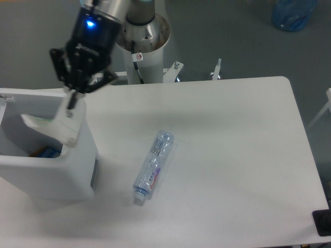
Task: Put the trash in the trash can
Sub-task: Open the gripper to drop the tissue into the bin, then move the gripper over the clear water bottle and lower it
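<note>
The gripper (77,85) is seen above the rim of the trash can (77,175), at the left of the table (232,155). Its fingers are drawn together, and nothing is seen held between them. The bottle (153,166) is left lying on its side on the table, just beside the can and well apart from the gripper. The paper wad is not seen on the table; something small and coloured is visible inside the can, but what it is cannot be told. It is judged that about half of the task is done: the bottle is not yet picked up.
</note>
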Tool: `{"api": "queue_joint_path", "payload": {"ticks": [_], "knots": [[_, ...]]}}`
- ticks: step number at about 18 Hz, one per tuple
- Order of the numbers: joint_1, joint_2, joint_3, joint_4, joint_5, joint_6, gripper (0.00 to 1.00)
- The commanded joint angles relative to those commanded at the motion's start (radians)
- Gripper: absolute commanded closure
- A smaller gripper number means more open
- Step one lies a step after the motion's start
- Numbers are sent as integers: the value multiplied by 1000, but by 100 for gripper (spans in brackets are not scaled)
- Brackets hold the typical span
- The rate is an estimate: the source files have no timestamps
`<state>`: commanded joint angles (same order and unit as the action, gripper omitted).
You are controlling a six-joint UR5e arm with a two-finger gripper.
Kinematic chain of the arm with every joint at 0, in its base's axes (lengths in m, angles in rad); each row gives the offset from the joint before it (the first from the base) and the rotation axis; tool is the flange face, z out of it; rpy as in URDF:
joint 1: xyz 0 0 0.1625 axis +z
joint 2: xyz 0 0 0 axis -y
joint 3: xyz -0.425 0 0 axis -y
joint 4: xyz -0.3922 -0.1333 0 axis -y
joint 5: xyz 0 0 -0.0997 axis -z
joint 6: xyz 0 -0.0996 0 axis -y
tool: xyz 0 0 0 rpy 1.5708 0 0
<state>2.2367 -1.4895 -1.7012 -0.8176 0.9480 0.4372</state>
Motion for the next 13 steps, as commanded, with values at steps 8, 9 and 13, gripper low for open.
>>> {"api": "queue_joint_path", "payload": {"ticks": [8, 9, 13], "knots": [[-11, -24, -18, -3, 3, 0, 0], [0, -37, -18, -2, 3, 3, 0], [157, -115, -17, -2, 3, 53, 0]]}}
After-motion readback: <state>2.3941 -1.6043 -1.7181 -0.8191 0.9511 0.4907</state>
